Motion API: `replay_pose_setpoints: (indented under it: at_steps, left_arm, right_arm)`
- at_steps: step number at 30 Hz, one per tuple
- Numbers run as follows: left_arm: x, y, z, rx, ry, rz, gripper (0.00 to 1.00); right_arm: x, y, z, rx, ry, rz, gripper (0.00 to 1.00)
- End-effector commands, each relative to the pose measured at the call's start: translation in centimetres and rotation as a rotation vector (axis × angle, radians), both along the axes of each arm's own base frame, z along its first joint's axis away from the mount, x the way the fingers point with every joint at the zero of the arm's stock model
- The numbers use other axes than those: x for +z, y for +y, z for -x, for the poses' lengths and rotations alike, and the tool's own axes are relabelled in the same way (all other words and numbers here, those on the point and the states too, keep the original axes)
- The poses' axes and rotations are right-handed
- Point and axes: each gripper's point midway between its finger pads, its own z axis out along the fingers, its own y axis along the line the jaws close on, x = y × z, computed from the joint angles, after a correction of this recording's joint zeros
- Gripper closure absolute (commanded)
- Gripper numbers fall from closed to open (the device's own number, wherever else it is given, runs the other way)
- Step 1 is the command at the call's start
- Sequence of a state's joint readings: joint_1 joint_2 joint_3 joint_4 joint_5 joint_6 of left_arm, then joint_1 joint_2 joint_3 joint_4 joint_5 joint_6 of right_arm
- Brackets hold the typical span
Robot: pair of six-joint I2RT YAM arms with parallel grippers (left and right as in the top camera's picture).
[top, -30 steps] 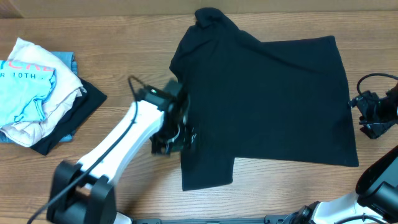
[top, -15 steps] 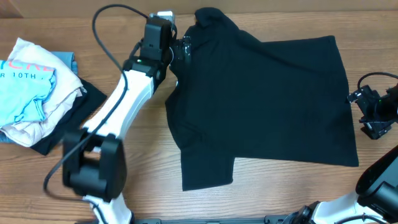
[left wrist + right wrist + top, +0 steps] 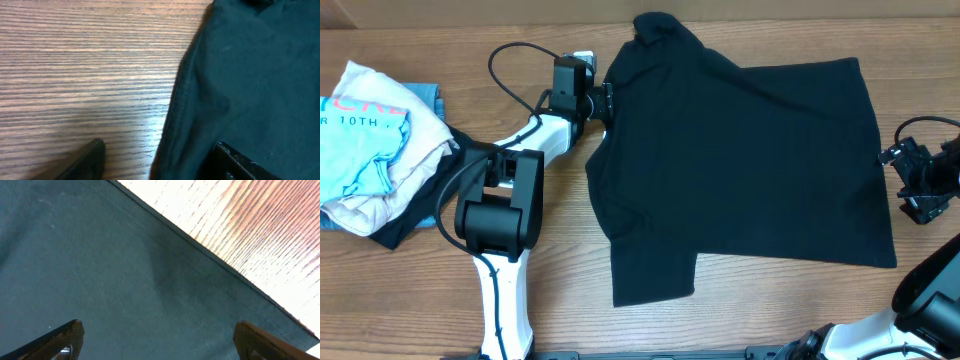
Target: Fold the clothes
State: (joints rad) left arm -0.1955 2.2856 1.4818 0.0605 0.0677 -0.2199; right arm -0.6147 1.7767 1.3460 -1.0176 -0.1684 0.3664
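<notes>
A black T-shirt [image 3: 750, 160] lies spread on the wooden table, one sleeve sticking out at the lower left. My left gripper [image 3: 603, 103] is open at the shirt's upper left edge; in the left wrist view its fingers [image 3: 160, 150] straddle the shirt's hem [image 3: 185, 95], one finger over wood, one over cloth. My right gripper [image 3: 905, 185] is open at the shirt's right edge; in the right wrist view its fingers [image 3: 157, 332] hang wide over the dark cloth [image 3: 110, 270].
A pile of clothes [image 3: 380, 140], with a white and light-blue shirt on a dark garment, lies at the far left. Bare wood table [image 3: 770, 310] runs along the front. The right arm's cable [image 3: 920, 125] loops near the right edge.
My left arm swung from the shirt's lower left up to its upper left edge, then drew back a little. The shirt's left edge now lies flatter. The right gripper barely moved.
</notes>
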Motion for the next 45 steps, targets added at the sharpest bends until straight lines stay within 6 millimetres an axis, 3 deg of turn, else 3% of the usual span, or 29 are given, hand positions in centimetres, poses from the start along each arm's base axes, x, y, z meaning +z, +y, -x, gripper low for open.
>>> replay_pose_setpoints:
  at_steps: [1,9,13,19,24,27,30,33,37,39,42,45]
  left_arm:
    - [-4.1,3.7,1.2,0.070,0.092,-0.165,0.28]
    - [-6.5,7.8,4.1,0.114,0.257,-0.244,0.22]
    - [-6.9,8.0,4.9,0.109,0.301,-0.253,0.18]
    - [-7.3,8.4,7.7,0.097,0.421,-0.275,0.14]
    - [-3.3,8.4,8.1,0.103,0.405,-0.266,0.09]
    - [2.2,8.2,6.5,0.116,0.278,-0.242,0.04]
    - [9.0,7.9,5.1,0.129,0.117,-0.209,0.00]
    - [12.3,7.4,5.0,0.118,0.047,-0.177,0.00]
    - [11.9,5.6,5.6,0.040,0.077,-0.104,0.03]
    - [11.1,5.6,6.4,0.069,0.129,-0.075,0.02]
    - [10.1,5.7,7.7,0.120,0.210,-0.030,0.01]
    - [9.4,4.4,9.1,0.095,0.284,0.046,0.00]
  right_arm:
    - [0.6,-0.4,-0.4,-0.006,-0.018,0.010,0.00]
    - [0.6,-0.4,-0.4,-0.006,-0.018,0.010,0.00]
    - [0.6,-0.4,-0.4,-0.006,-0.018,0.010,0.00]
    - [0.6,-0.4,-0.4,-0.006,-0.018,0.010,0.00]
    - [0.6,-0.4,-0.4,-0.006,-0.018,0.010,0.00]
    - [0.6,-0.4,-0.4,-0.006,-0.018,0.010,0.00]
    - [0.6,-0.4,-0.4,-0.006,-0.018,0.010,0.00]
    - [0.6,-0.4,-0.4,-0.006,-0.018,0.010,0.00]
    - [0.7,-0.7,-0.7,-0.006,-0.030,0.024,0.00]
    - [1.3,-1.4,-2.7,0.001,-0.123,0.047,0.00]
    - [1.5,-1.2,-3.2,0.007,-0.146,0.037,0.00]
    - [1.9,1.5,-3.5,0.051,-0.193,-0.106,0.00]
